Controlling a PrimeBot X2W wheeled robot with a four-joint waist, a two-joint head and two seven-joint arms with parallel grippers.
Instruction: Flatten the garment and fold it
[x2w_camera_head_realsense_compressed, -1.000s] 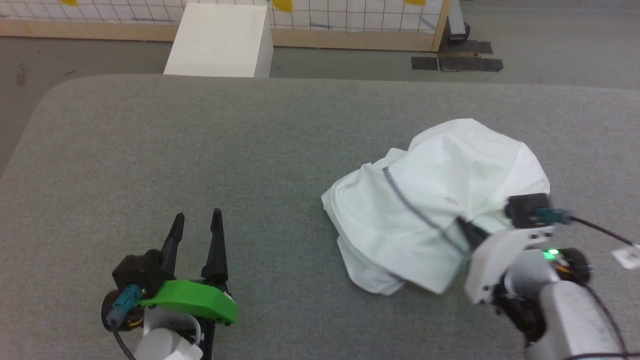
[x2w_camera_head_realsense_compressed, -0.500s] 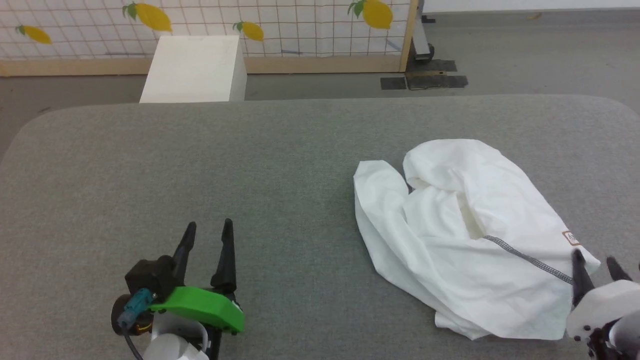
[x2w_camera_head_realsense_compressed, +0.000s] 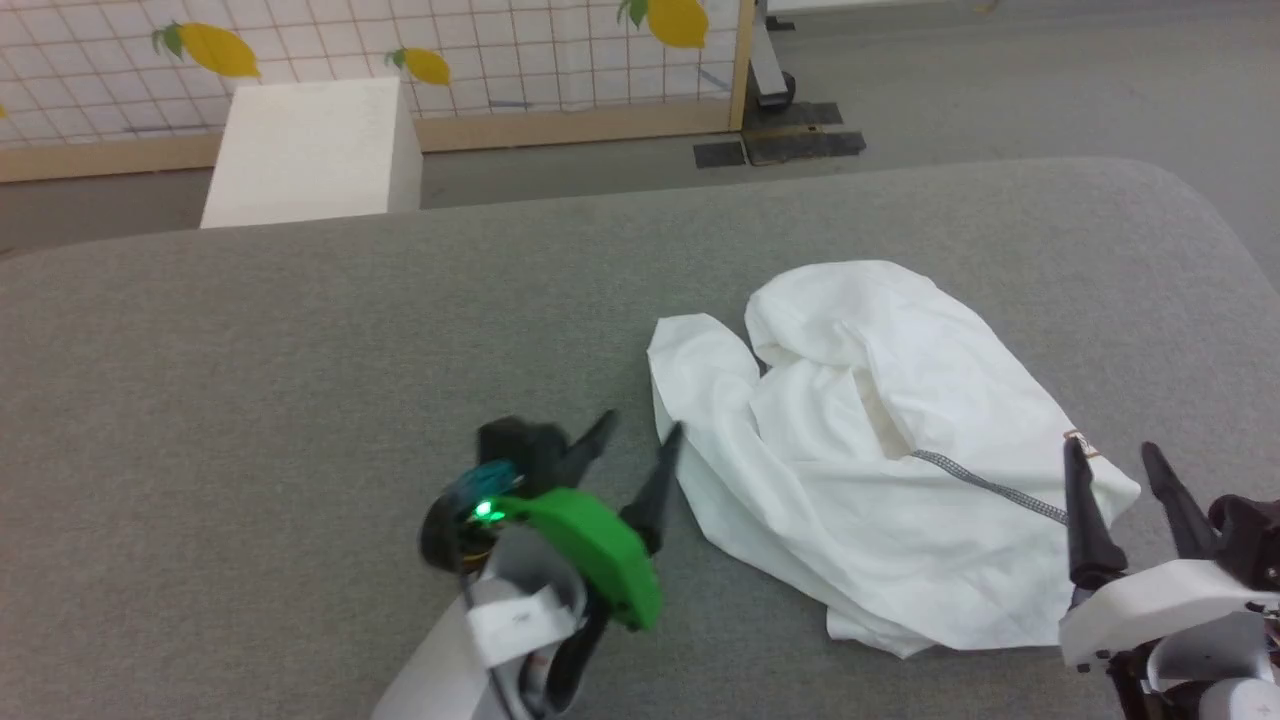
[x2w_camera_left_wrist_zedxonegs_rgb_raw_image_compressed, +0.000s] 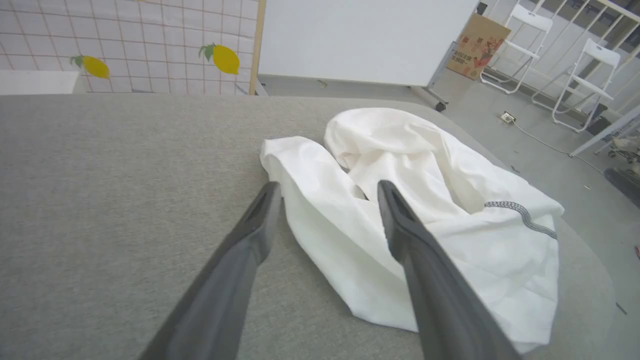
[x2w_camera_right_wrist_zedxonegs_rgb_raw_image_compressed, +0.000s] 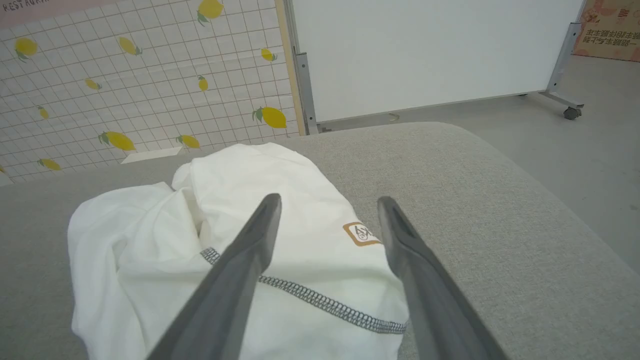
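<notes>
White and crumpled, one shirt lies on the grey table, toward 3 o'clock in the head view. Two grippers flank it, both spread and empty: the left gripper at its 9 o'clock edge, the right gripper at its 3 o'clock corner, beside one brown-bordered patch. One white box stands beyond the table at 11 o'clock.

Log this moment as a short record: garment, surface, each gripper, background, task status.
garment: white, crumpled in a heap; grey zigzag seam and brown-bordered patch showing
surface: grey padded table
left gripper: open, by the garment's left edge, holding nothing
right gripper: open, at the patch end, holding nothing
background: white box beyond the table
status: not flattened, not folded
</notes>
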